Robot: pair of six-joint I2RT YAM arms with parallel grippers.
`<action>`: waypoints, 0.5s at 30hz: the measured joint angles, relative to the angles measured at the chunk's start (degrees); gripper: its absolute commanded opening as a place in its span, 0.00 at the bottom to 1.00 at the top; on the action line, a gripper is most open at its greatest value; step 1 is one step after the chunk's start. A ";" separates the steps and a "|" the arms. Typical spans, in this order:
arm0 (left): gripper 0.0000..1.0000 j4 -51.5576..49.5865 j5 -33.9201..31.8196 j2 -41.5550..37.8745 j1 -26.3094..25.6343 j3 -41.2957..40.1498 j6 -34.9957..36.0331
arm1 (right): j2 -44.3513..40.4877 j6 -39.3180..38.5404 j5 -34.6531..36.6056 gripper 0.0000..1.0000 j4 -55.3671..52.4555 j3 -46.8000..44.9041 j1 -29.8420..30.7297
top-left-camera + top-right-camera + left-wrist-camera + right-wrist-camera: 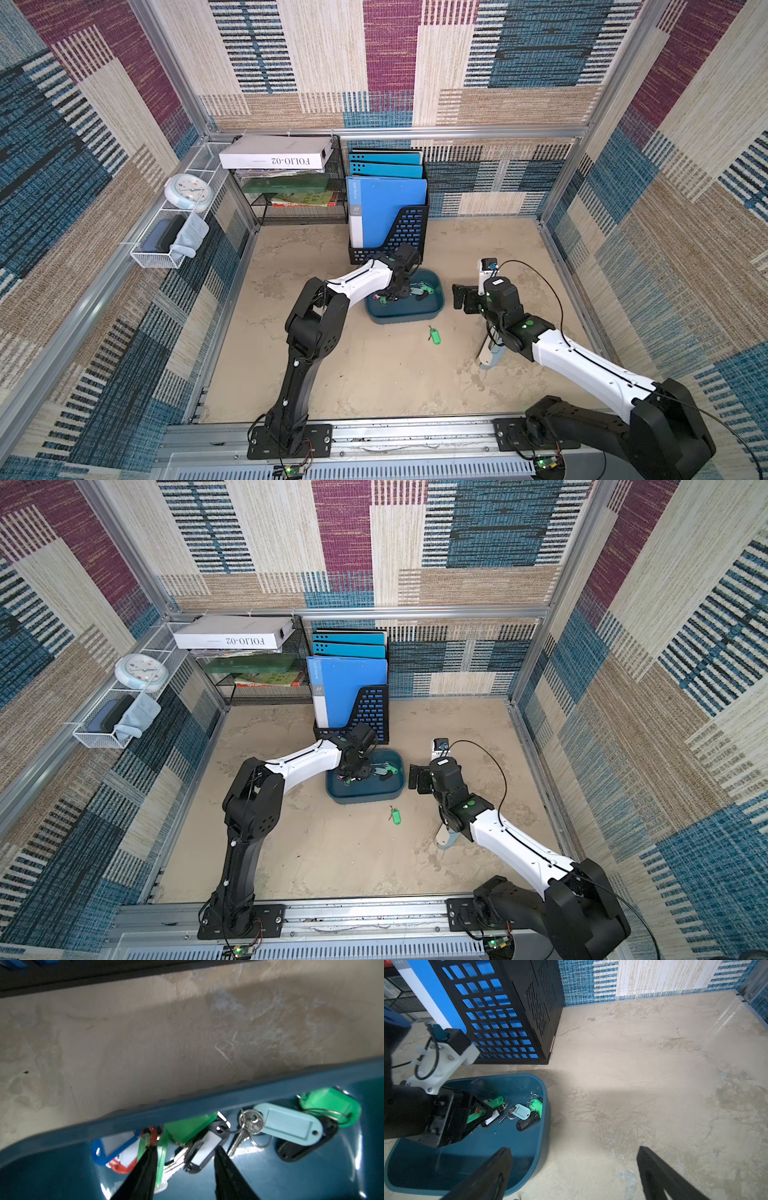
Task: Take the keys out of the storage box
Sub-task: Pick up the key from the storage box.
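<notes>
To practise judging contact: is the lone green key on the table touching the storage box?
Apart. Both top views show bare table between the green key and the storage box.

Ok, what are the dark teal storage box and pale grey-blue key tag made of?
Dark teal storage box: likely glossy moulded plastic; its floor shows light glints. Pale grey-blue key tag: probably smooth plastic, even colour; its silver key looks shiny metal.

Keys (521,1111) in storage box (405,319) — file holder (409,232) behind.
</notes>
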 measured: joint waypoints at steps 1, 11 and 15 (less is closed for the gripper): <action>0.49 -0.17 -0.02 0.24 0.00 0.07 0.02 | -0.20 -0.02 0.00 0.99 0.02 -0.04 0.00; 0.22 -0.76 -0.83 2.16 0.02 2.05 0.22 | -0.76 -0.11 -0.63 0.99 0.83 -0.55 0.00; 0.15 -0.83 -0.94 2.16 0.00 2.14 0.24 | -0.76 -0.24 -0.63 0.99 0.83 -0.55 0.00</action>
